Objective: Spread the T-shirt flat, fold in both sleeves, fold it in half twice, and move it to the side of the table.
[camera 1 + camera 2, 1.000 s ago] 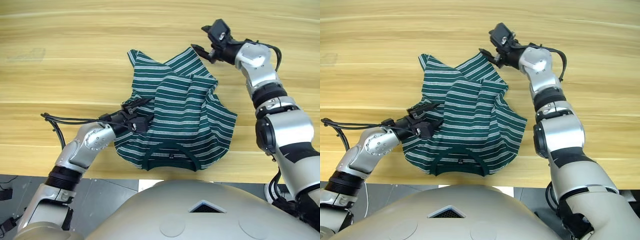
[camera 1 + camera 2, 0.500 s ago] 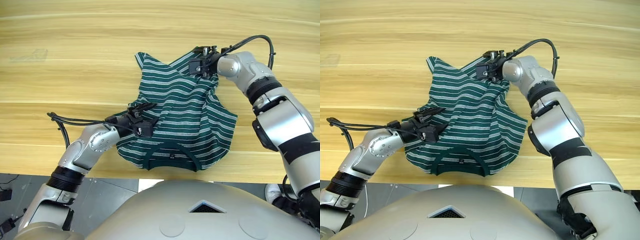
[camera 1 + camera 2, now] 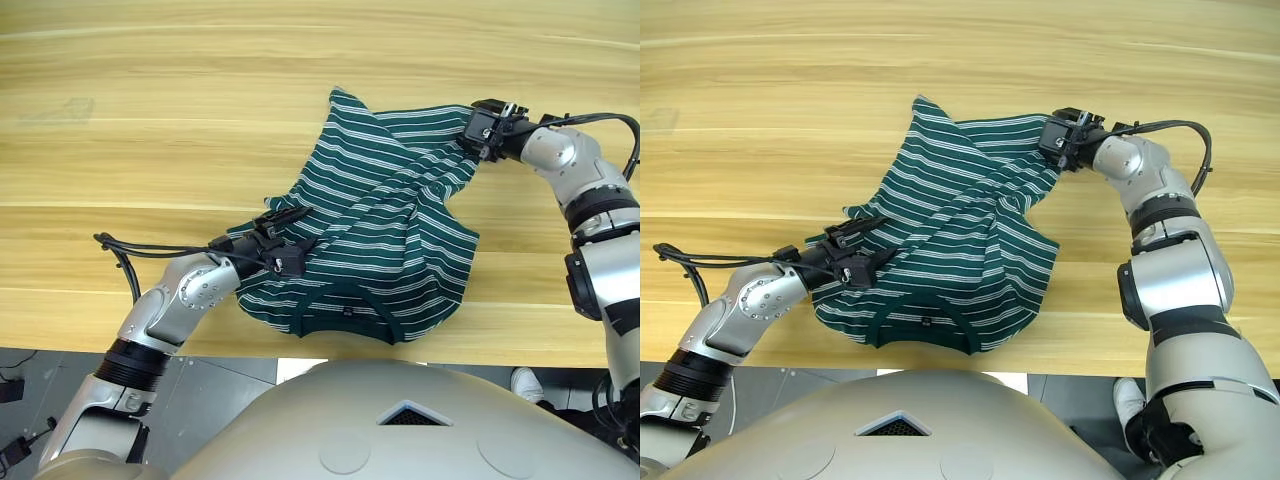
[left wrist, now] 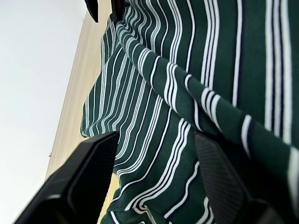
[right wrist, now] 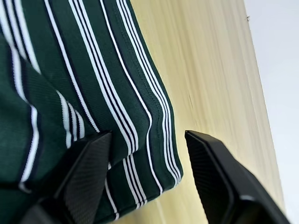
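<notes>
A dark green T-shirt (image 3: 380, 220) with white stripes lies crumpled on the wooden table (image 3: 150, 120), its collar (image 3: 345, 310) at the near edge. My right gripper (image 3: 478, 130) is part open around the shirt's far right corner, and the cloth stretches from there toward the middle. In the right wrist view the striped hem (image 5: 140, 107) runs between the black fingers (image 5: 219, 182). My left gripper (image 3: 285, 250) is part open around a fold at the shirt's near left side. In the left wrist view the bunched fabric (image 4: 187, 70) sits between its fingers (image 4: 88, 172).
Bare wood stretches to the left (image 3: 120, 170) and beyond the shirt (image 3: 300, 50). The table's near edge (image 3: 100, 335) runs just under the collar. A black cable (image 3: 130, 245) loops off my left forearm over the table.
My right gripper came down onto the shirt's far edge and pulled it to the right, stretching the far part out. My left gripper shifted slightly right, still part open.
</notes>
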